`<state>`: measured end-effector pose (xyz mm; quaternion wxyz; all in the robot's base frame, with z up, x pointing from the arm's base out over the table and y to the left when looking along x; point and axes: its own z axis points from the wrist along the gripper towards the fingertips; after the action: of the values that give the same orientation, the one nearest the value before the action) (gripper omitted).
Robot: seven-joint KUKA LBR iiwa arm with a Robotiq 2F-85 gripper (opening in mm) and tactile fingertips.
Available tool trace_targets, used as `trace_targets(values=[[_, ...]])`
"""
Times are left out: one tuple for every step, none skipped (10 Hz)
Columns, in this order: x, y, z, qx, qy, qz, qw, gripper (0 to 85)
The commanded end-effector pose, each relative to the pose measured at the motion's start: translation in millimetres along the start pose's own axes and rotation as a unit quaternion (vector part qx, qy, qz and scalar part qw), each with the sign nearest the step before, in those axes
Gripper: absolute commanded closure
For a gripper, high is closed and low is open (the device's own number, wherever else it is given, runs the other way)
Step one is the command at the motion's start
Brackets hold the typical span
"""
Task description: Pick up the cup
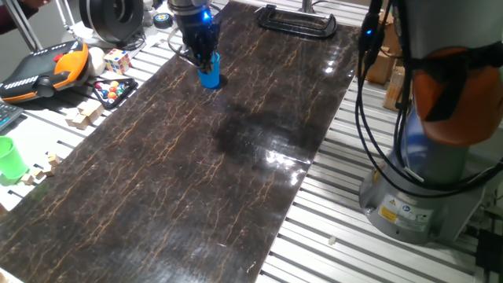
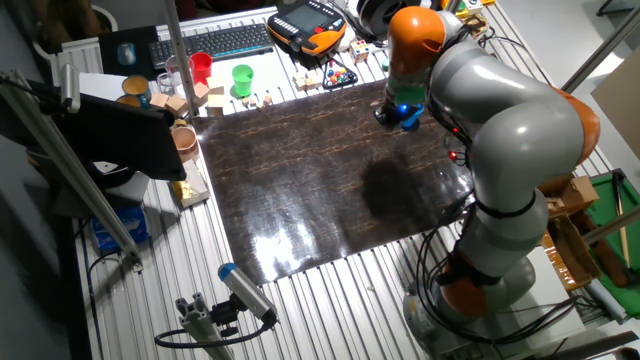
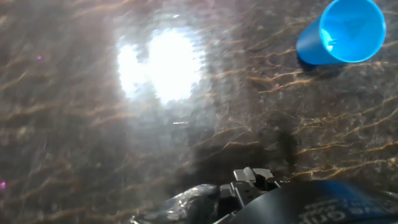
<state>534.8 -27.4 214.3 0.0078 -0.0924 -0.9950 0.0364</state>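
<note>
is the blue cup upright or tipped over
Upright. In the hand view the blue cup shows its round open mouth facing up, base on the dark tabletop. The fixed view shows it standing lower than the gripper and off to its side.

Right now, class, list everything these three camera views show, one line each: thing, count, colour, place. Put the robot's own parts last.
cup: one, bright blue, upright at the dark board's far end, lower than the gripper and off to its side.
dark board: one, black-brown with marbled veins, covering the slatted table.
green cup: one, light green, off the board among the clutter.
red cup: one, red, near the keyboard.
keyboard: one, black, behind the cups.
teach pendant: one, orange and black, beside the board.
Rubik's cube: one, multicoloured, next to the pendant.
clamp: one, black, at the board's far edge.
wooden blocks: several, pale, beside the board.
arm: one, grey with orange joints, bent over the board.
gripper: one, dark with a blue light, near the cup; finger state unclear.
</note>
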Motion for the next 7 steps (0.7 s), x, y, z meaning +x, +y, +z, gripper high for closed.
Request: trace_targets(values=[[-5.6, -2.8, 3.4, 0.004, 0.000, 0.095, 0.996, 84.3], [-9.7, -3.1, 7.1, 0.016, -0.013, 0.135, 0.991, 84.3], [-12.5, -3.7, 11.9, 0.025, -0.027, 0.174, 0.984, 84.3], [-15.4, -5.0, 17.0, 0.029, -0.036, 0.208, 0.977, 84.3], [-19.9, -7.5, 22.7, 0.031, -0.047, 0.243, 0.968, 84.3], [-24.8, -12.0, 25.2, 0.031, -0.048, 0.268, 0.962, 84.3], [-29.8, -17.8, 27.6, 0.025, -0.047, 0.290, 0.956, 84.3]])
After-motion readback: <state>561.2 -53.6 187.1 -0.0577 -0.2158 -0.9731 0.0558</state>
